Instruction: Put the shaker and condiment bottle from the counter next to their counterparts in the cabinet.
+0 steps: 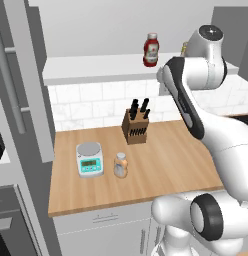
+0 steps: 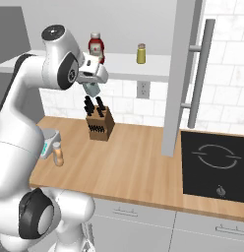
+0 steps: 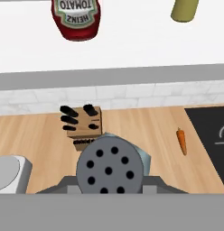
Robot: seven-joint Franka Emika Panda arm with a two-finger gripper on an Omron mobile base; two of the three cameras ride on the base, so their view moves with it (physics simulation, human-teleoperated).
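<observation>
Above the gripper, your hand view crops the ketchup bottle and yellow shaker at its top edge; the shaker it grips hides its fingertips.

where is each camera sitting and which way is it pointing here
Left base view: behind the arm on its left, facing the counter; the arm rises at lower right.
Right base view: behind on the right, facing the same counter, the cooktop at its right; the arm rises at lower left, its gripper holding the shaker.
Hand view: on the hand, looking over the shaker's cap at the cabinet.
Shared: all three show the knife block and ketchup bottle.
</observation>
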